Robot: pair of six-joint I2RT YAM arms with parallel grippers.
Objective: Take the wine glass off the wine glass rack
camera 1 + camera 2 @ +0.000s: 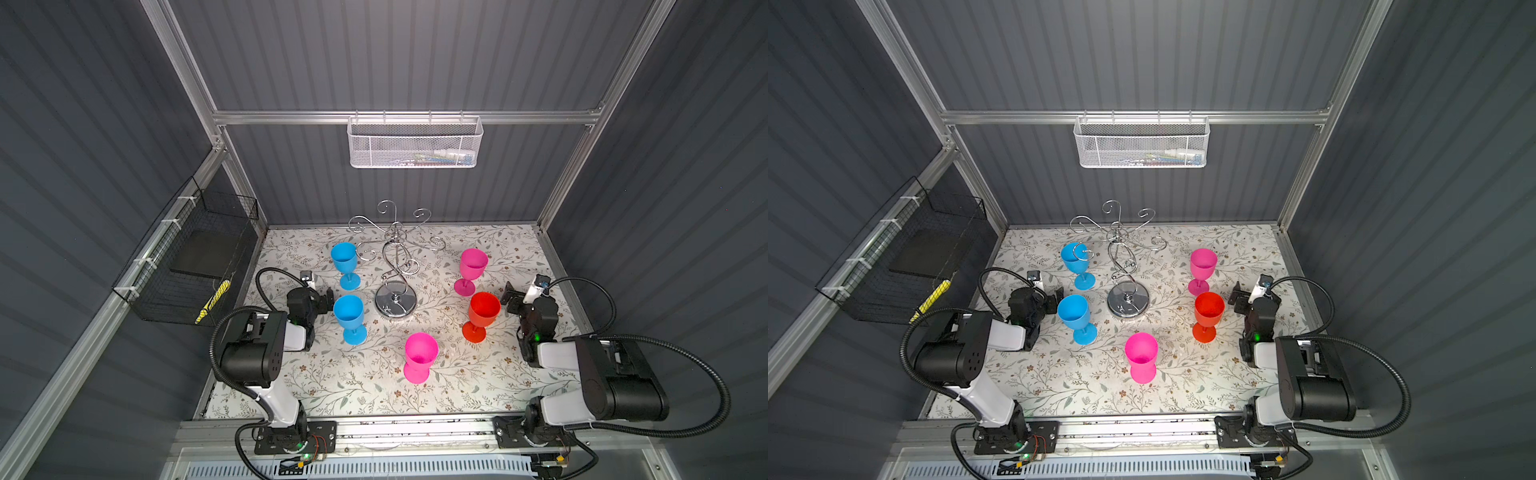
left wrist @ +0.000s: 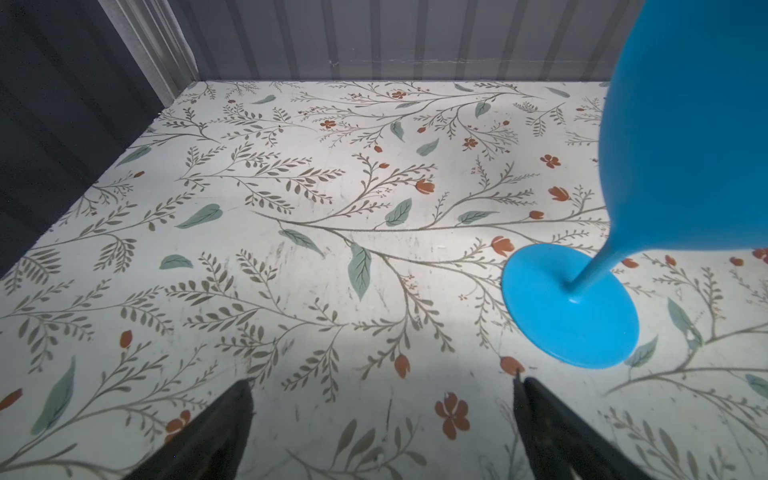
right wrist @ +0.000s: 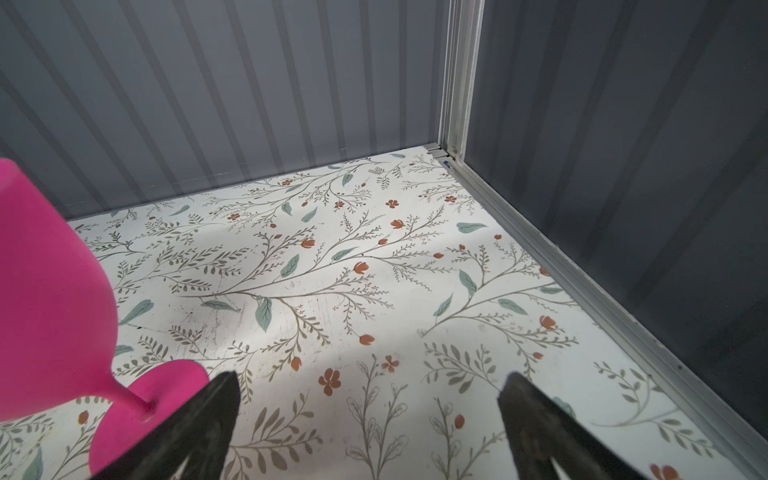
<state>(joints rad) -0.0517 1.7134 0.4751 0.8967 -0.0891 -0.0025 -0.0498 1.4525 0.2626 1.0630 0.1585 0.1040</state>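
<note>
Five plastic wine glasses stand upright on the floral worktop (image 1: 357,386) around the wine glass rack (image 1: 395,266); none hangs from its scroll arms, so the task looks finished. The rack stands mid-worktop, between the two arms, its stem vertical. Left pincer (image 1: 326,297), spread wide and empty, sits just beside the nearer blue glass (image 1: 350,318), which lies between it and the rack. Right pincer (image 1: 510,296), equally wide and empty, sits just beside the red glass (image 1: 482,316). The left pincer lies nearer the rack than the right one.
</note>
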